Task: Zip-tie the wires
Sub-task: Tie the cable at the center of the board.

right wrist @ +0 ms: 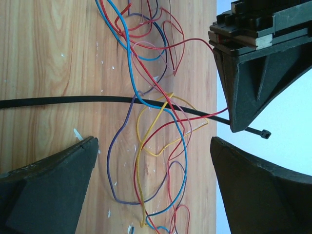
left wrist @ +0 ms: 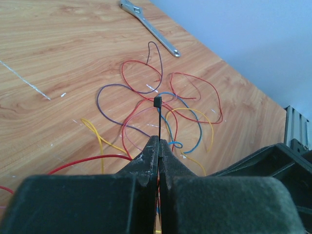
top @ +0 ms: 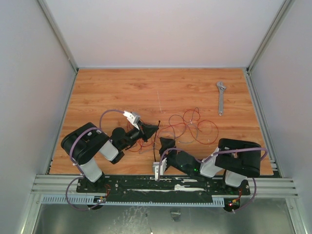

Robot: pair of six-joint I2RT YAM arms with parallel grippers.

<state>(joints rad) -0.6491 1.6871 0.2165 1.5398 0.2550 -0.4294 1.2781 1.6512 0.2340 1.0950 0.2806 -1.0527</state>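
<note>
My left gripper (left wrist: pixel 159 142) is shut on the black zip tie (left wrist: pixel 158 119), whose square head sticks up past the fingertips. In the top view the left gripper (top: pixel 154 128) is at the left edge of the wires (top: pixel 191 125), a loose tangle of thin red, purple, blue and yellow loops. In the right wrist view the zip tie (right wrist: pixel 63 101) runs flat across the table, and several wires (right wrist: pixel 146 146) cross it. My right gripper (right wrist: pixel 153 146) is open and empty, its fingers either side of the wires just below the strip. In the top view the right gripper (top: pixel 165 143) is beside the strip (top: pixel 155 149).
A silver adjustable wrench (top: pixel 221 97) lies at the far right of the wooden table, also in the left wrist view (left wrist: pixel 152 28). White walls and metal rails (top: pixel 258 112) border the table. The left gripper's body (right wrist: pixel 253 68) fills the right wrist view's upper right.
</note>
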